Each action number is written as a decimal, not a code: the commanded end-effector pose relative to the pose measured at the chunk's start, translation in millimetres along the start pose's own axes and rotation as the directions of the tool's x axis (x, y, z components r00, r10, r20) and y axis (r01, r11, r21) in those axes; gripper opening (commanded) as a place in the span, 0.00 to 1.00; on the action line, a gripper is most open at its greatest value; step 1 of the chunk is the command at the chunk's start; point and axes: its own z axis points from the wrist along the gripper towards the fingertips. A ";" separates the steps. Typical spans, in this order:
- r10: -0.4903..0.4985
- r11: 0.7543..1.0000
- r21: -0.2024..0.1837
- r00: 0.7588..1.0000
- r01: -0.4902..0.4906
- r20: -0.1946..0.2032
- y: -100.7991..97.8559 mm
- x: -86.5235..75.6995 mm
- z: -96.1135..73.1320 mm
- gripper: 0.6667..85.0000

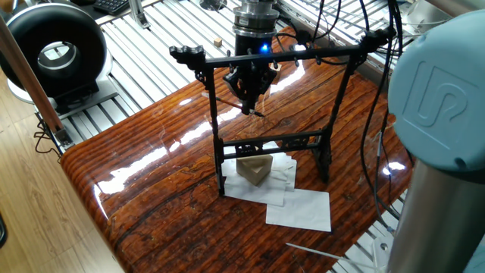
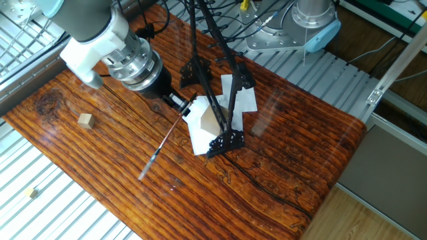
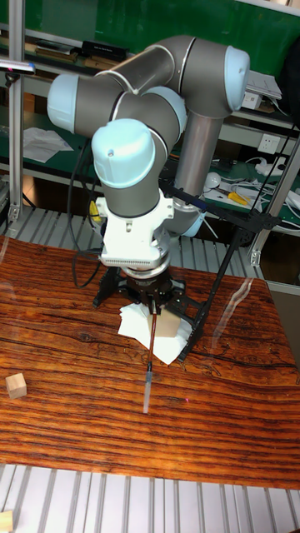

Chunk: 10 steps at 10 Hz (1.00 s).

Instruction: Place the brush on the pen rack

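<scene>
My gripper [image 2: 179, 107] is shut on the upper end of the brush [image 2: 160, 147], a thin dark shaft with a pale tip. The brush hangs down and slants away from the fingers above the wooden table [image 2: 80, 160]. In the tall fixed view the brush [image 3: 150, 358] points almost straight down from the gripper [image 3: 155, 310]. The pen rack [image 1: 280, 57], a tall black frame with a pegged crossbar, stands just in front of the gripper [image 1: 252, 106], whose fingers sit slightly below the crossbar. From above, the pen rack [image 2: 223, 139] is immediately right of the gripper.
White papers [image 1: 299, 208] and a tan wedge-shaped block [image 1: 254, 171] lie under the rack. A small wooden cube [image 2: 85, 120] sits on the table to the left. A thin pale rod [image 1: 307, 249] lies at the near table edge. Cables hang behind the rack.
</scene>
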 end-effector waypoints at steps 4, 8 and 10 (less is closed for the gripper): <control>-0.077 0.997 -0.001 0.995 0.077 -0.066 -2.8 18.0 -1.8 0.00; -0.052 0.998 -0.037 0.997 0.050 -0.063 7.7 17.8 -2.1 0.00; 0.023 0.999 -0.025 1.000 -0.024 -0.017 5.1 5.4 -1.9 0.00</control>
